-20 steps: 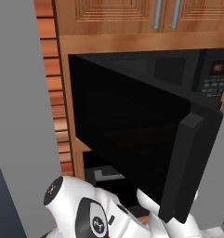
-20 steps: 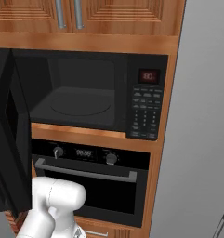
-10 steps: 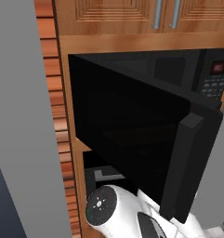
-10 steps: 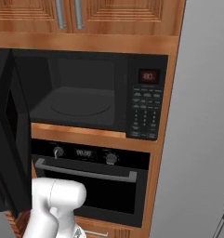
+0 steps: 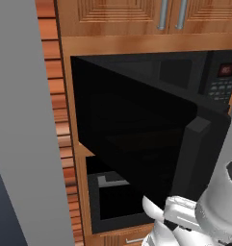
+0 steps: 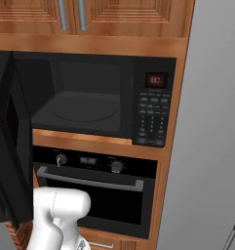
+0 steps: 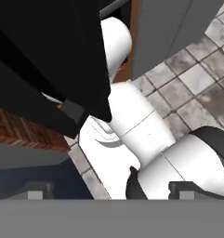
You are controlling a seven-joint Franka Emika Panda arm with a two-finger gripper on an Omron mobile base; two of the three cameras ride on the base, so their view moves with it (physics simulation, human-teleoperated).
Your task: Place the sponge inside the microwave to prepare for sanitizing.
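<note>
Two fingers (image 7: 108, 191) stand spread and empty, aimed at the floor; the microwave (image 6: 97, 100) gapes open, so finding the sponge comes next.

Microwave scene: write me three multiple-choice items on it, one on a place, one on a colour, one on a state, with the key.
1. Where is the oven with the silver bar handle?
A. Directly below the microwave
B. Above the microwave
C. To the right of the grey panel

2. What colour is the small display above the keypad?
A. Green
B. Red
C. Blue

3. How does the microwave door stand?
A. Shut
B. Removed
C. Swung open to the left

Key:
1 A: the oven sits under the microwave in the same wooden column.
2 B: the display glows red above the keypad.
3 C: the door stands out at the left, and the round turntable lies exposed.
</note>
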